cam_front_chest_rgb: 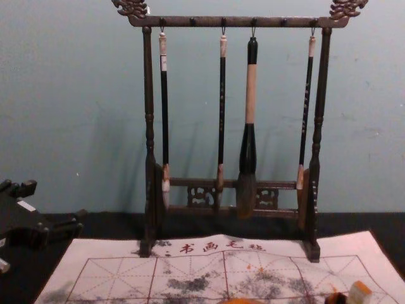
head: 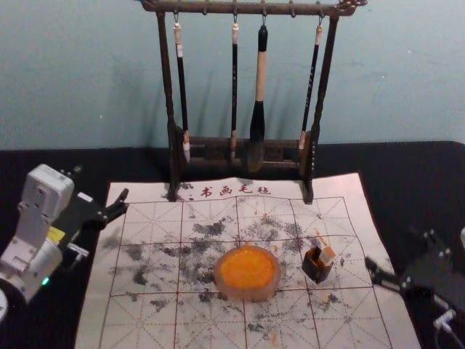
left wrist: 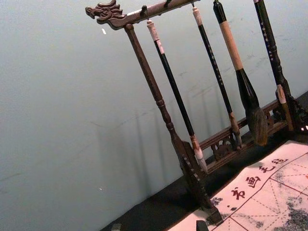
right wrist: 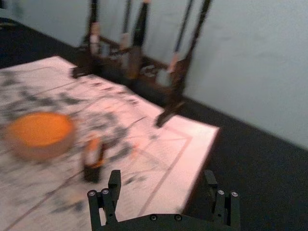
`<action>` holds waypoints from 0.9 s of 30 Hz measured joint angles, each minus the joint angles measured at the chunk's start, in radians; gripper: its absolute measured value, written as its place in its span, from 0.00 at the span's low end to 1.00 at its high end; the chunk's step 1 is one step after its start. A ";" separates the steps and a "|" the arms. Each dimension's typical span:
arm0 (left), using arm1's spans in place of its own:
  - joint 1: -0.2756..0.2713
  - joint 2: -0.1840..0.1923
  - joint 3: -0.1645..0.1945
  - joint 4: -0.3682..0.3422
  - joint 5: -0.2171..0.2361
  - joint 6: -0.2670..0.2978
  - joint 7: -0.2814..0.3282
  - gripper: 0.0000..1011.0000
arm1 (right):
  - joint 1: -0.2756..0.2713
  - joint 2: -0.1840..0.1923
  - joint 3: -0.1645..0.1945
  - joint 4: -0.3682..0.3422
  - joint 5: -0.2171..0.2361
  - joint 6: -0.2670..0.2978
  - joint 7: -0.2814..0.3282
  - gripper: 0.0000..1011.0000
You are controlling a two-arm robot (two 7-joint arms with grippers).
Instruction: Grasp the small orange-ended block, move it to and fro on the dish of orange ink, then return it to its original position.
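White, red-gridded felt mat (head: 156,320) spreads between both grippers' jaws. Dark wooden brush rack (cam_front_chest_rgb: 243,22) stands behind the working area, presumably to leave the approach free. Round pale dish of orange ink (head: 247,267) is farther from the right jaws than the small dark square holder (head: 317,267); short carry expected. Small pale orange-ended block (head: 327,255) leans in the holder, upper part protruding, likely for gripping. Right gripper (right wrist: 162,177): low by the mat's right edge, pointing inward, jaws wide, unloaded. Left gripper (left wrist: 159,225): idle at the left edge, jaws apart.
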 joint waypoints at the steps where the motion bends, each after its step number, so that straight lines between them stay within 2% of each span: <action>1: 0.000 0.000 0.000 0.000 0.000 0.000 0.000 1.00 | -0.012 0.006 0.003 -0.009 0.012 0.002 0.014 0.99; 3: 0.000 0.000 0.000 0.000 0.000 0.000 0.000 1.00 | -0.040 0.020 0.011 -0.033 0.046 0.009 0.053 0.99; 8: 0.000 0.000 0.000 0.000 0.000 0.000 0.000 1.00 | -0.058 0.017 0.009 -0.054 0.076 0.015 0.112 0.99; 14: 0.000 0.000 0.000 0.000 0.000 0.000 0.000 1.00 | -0.029 -0.044 -0.020 -0.041 0.056 0.023 0.124 0.99; 17: 0.000 0.000 0.000 0.000 0.000 0.000 0.000 1.00 | 0.000 -0.094 -0.036 -0.015 0.031 0.036 0.107 0.99; 18: 0.000 0.000 0.000 0.000 0.000 0.000 0.000 1.00 | 0.000 -0.094 -0.036 -0.015 0.031 0.036 0.107 0.99; 24: 0.000 0.000 0.000 0.000 0.000 0.000 0.000 1.00 | 0.045 -0.168 -0.047 0.034 0.014 0.057 0.096 0.99; 25: 0.000 0.000 0.000 0.000 0.000 0.000 0.000 1.00 | 0.045 -0.168 -0.047 0.034 0.014 0.057 0.096 0.99; 27: 0.000 0.000 0.000 0.000 0.000 0.000 0.000 1.00 | 0.062 -0.191 -0.050 0.048 0.007 0.071 0.092 0.99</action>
